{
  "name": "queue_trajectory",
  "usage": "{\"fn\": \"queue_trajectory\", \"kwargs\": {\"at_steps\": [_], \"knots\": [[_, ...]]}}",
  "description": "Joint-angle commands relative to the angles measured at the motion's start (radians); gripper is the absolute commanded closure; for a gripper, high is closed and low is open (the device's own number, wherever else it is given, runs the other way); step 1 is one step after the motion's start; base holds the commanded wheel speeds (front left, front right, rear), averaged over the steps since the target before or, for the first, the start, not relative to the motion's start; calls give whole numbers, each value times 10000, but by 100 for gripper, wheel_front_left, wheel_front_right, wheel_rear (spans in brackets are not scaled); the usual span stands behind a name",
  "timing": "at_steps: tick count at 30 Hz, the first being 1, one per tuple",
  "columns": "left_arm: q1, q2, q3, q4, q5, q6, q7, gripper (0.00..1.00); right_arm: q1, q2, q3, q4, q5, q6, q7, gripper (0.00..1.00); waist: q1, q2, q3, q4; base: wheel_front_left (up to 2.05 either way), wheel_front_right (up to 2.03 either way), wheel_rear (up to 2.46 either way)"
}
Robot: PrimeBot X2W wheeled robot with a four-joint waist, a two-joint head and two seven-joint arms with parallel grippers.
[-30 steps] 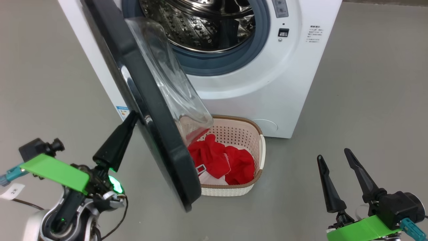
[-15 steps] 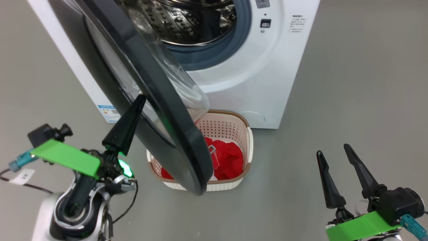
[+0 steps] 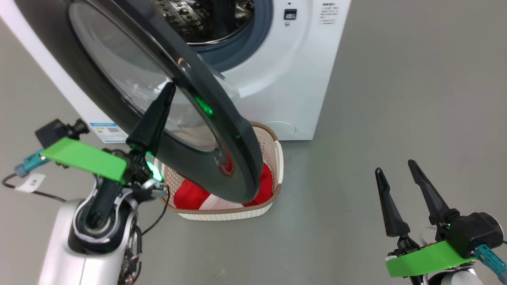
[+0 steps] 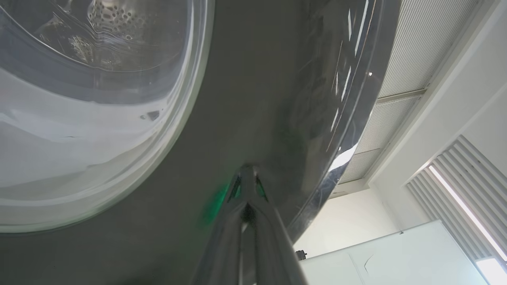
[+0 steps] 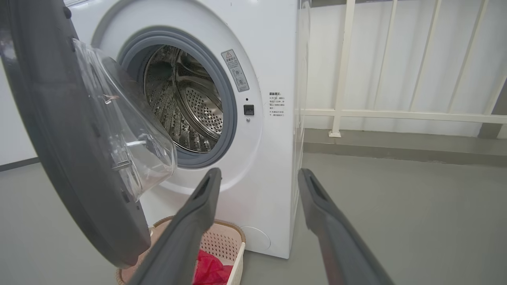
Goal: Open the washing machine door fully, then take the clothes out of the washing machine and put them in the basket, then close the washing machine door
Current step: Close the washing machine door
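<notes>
The clothes are red, the perforated basket cream with a brown rim, the washing machine white.

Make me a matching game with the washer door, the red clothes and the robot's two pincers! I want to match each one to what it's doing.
Things:
1. washing machine door
2. clothes
3. left pincer
4. right pincer

States:
A. open, holding nothing
B. lying in the basket
C. swung partly open, hanging over the basket
D. shut, tip against the door's dark rim

Pairs: 1-C, 2-B, 3-D, 4-A
</notes>
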Motion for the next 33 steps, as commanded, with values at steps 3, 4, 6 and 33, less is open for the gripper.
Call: {"fn": "queue_trajectory", "kwargs": {"at_steps": [3,4,6,33], "knots": [[-650,129,161,136,172,-221,-280,100,-298,-114,186,-221,111,48,-61,0,0,-1,95,-256,0,0,0],[-724,129,138,237,176,-255,-340,100,-304,-114,197,-223,117,48,-61,0,0,-1,107,-302,0,0,0],[-800,129,107,333,184,-284,-395,100,-306,-114,205,-225,122,48,-61,0,0,-1,122,-347,0,0,0],[-3899,129,-1133,2915,-906,-1049,-1888,100,-688,-114,233,-353,-38,48,-61,0,0,-1,1206,-959,0,0,0]]}}
